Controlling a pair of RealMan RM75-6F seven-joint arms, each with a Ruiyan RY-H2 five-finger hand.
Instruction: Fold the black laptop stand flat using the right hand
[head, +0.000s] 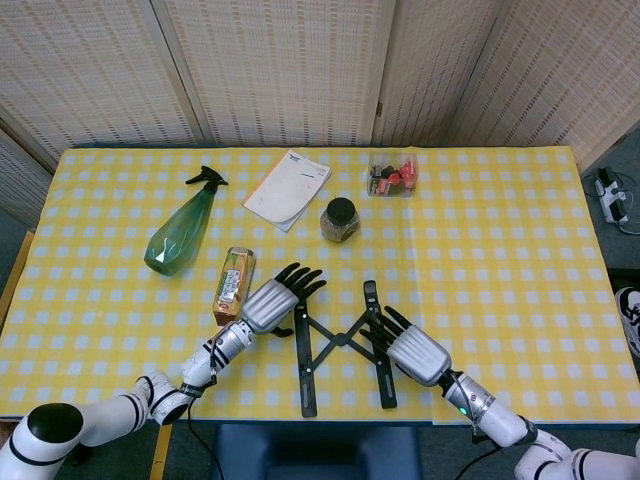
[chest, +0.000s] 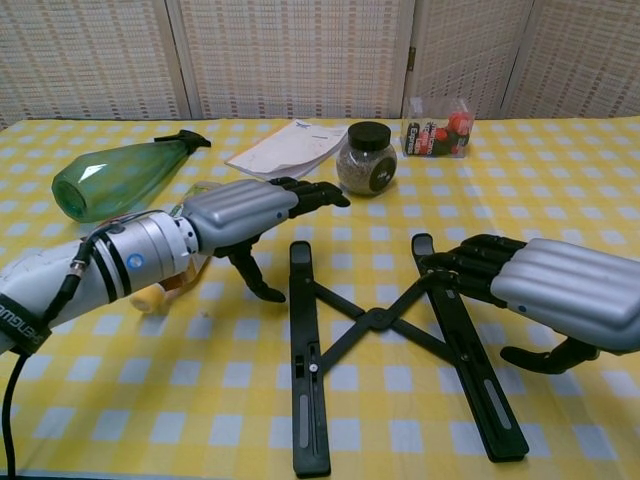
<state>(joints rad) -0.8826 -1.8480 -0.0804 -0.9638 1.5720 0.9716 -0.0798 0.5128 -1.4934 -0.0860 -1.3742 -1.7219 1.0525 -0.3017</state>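
Approach step: my right hand (chest: 545, 290), fingers spread and empty, reaches the right rail of the laptop stand (head: 343, 341), lying open at lower centre. Next, push that rail inward.

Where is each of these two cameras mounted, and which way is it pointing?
Head view: high above the near table edge, looking steeply down on the whole table; both forearms show, with the left robot hand and right robot hand.
Chest view: low, at about chest height, looking forward across the tabletop toward the screens; both robot hands loom large.
Shared: the black laptop stand, green spray bottle, jar, booklet and both robot hands.
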